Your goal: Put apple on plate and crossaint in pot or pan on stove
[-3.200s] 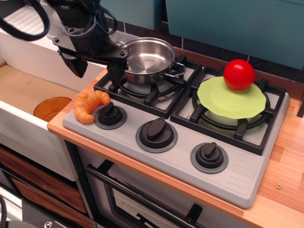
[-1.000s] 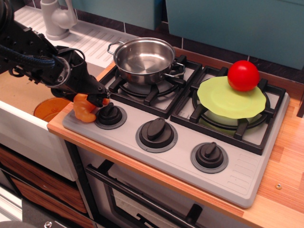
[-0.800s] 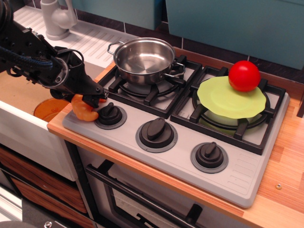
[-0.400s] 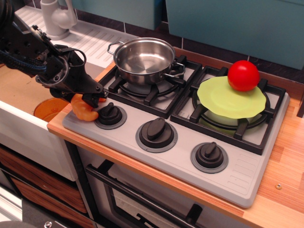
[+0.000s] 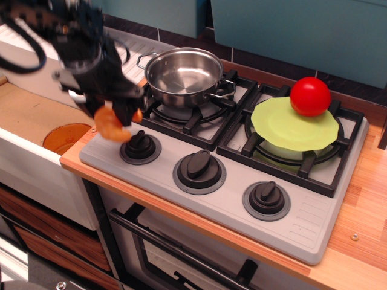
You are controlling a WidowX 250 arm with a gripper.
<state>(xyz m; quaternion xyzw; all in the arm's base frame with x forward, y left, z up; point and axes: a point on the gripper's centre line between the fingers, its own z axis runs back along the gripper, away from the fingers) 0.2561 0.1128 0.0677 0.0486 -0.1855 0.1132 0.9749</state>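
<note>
My gripper (image 5: 116,116) is shut on the golden crossaint (image 5: 110,125) and holds it lifted just above the stove's (image 5: 230,181) front left corner, left of the first knob. The arm is blurred. The steel pot (image 5: 183,76) stands empty on the left burner, behind and to the right of the gripper. The red apple (image 5: 310,96) rests on the far edge of the lime-green plate (image 5: 293,125), which lies on the right burner.
Three dark knobs (image 5: 199,169) line the stove's front. An orange-brown disc (image 5: 65,138) lies in the sink at the left, below the gripper. A wooden counter (image 5: 369,205) runs along the right. Teal wall panels stand behind.
The gripper closed on the crossaint at the stove's front left corner and has lifted it slightly up; the arm has swung upright over it. Pot and plate have not moved; the apple has shifted slightly right.
</note>
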